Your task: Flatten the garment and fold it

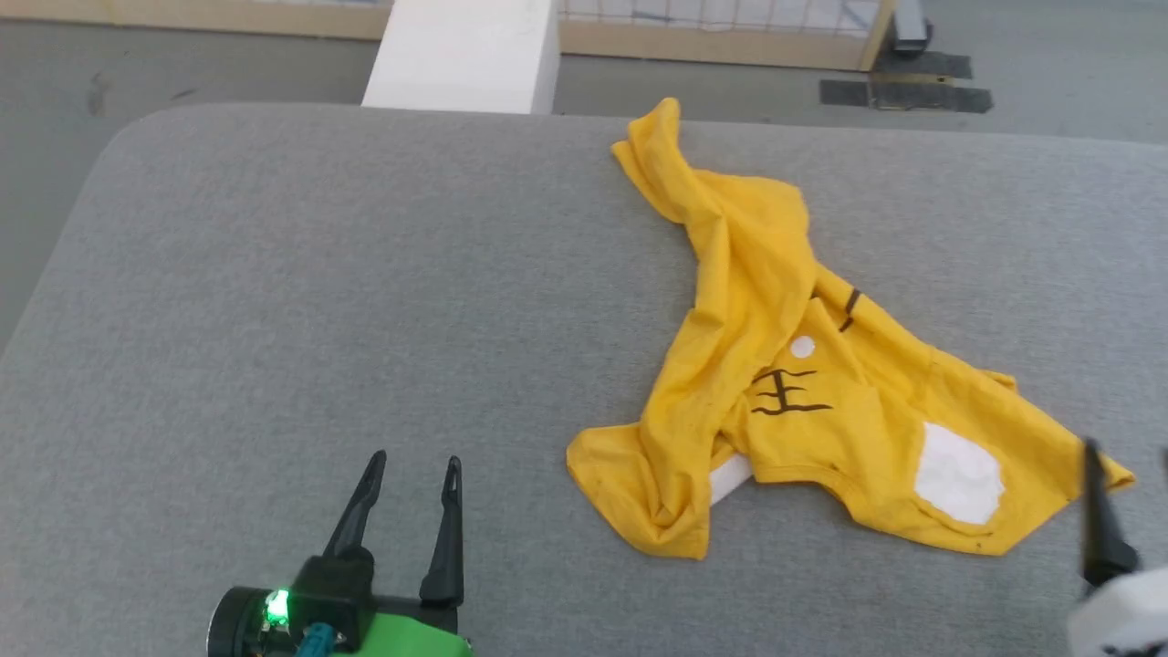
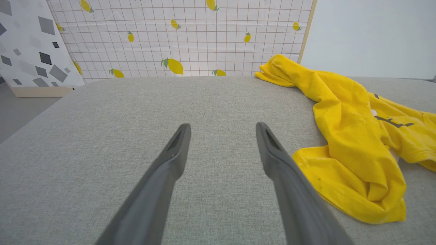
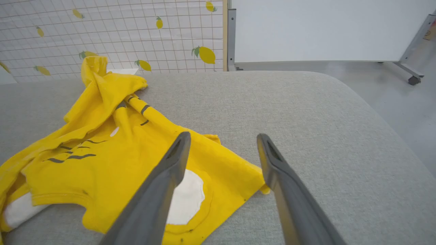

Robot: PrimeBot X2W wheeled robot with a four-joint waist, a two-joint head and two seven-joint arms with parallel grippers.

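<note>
The garment (image 1: 794,365) is a bright yellow T-shirt lying crumpled and twisted on the grey padded table (image 1: 319,274), right of centre. One end reaches toward the far edge; a white patch, a small white circle and dark stripes show near the front. My left gripper (image 1: 414,461) stands open at the lower left, a little left of the garment's near corner, holding nothing. In the left wrist view the left gripper (image 2: 223,125) points over bare table, with the garment (image 2: 354,136) on its right. My right gripper (image 1: 1127,449) is open over the garment's right corner. In the right wrist view the right gripper (image 3: 223,135) is empty above the garment (image 3: 112,160).
A white block (image 1: 465,50) stands beyond the table's far edge. Behind it is a lemon-print screen (image 2: 177,34). A white board on a wheeled stand (image 3: 412,80) is off the table's right end. Dark mats (image 1: 903,91) lie on the floor.
</note>
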